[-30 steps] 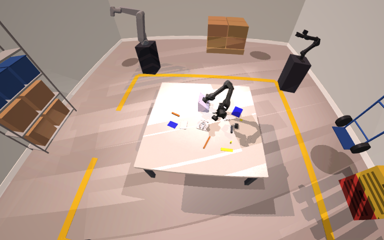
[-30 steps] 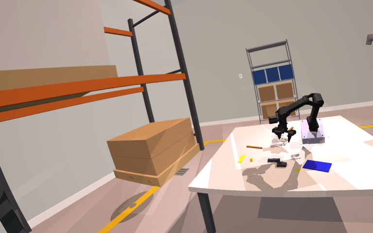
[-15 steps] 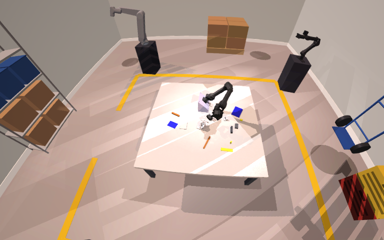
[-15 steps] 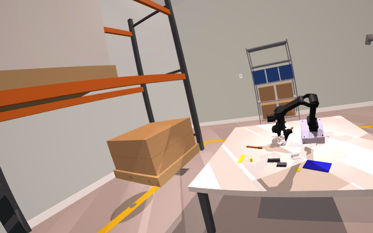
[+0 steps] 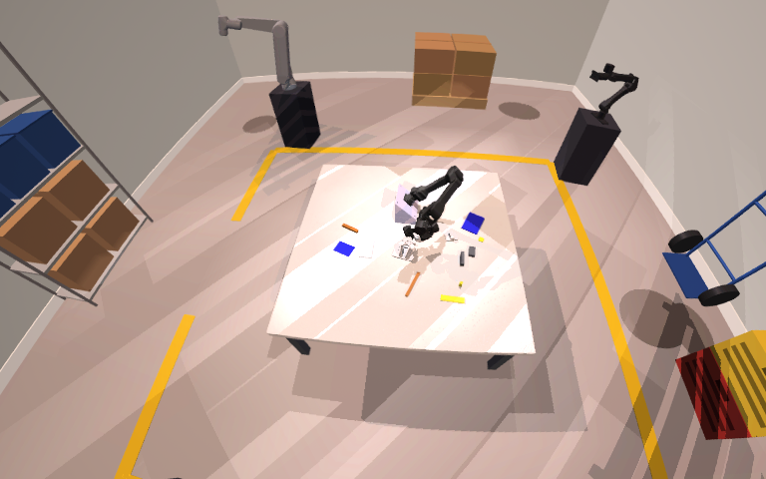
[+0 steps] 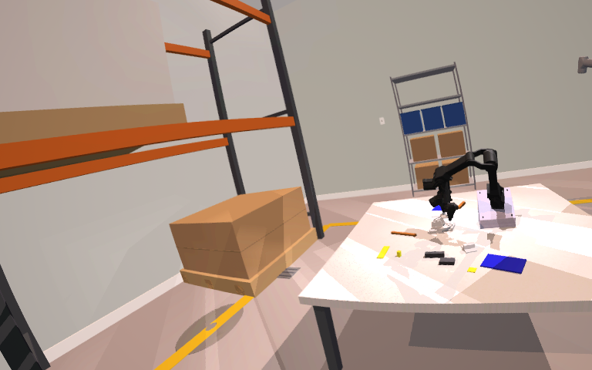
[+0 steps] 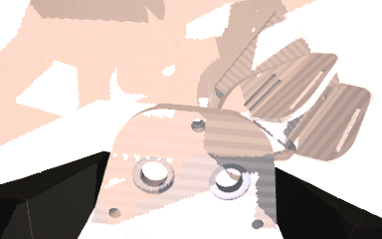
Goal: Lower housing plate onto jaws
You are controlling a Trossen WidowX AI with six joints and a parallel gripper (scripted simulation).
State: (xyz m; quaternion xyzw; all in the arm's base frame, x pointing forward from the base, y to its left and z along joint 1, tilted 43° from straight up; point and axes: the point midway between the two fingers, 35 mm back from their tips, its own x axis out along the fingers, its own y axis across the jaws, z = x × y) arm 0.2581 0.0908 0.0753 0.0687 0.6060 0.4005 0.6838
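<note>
Housing plate (image 7: 191, 144); pinched by side edges in pincer (image 7: 191, 186); slotted jaws (image 7: 298, 90) nr top-rt edge.

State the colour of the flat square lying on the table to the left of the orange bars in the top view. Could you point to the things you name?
Blue (image 5: 343, 248); the top view shows it best.

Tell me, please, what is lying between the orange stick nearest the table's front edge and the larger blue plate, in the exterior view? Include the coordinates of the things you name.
Two dark blocks (image 5: 462, 258) (image 6: 434, 254) lie there, in the exterior view.
</note>
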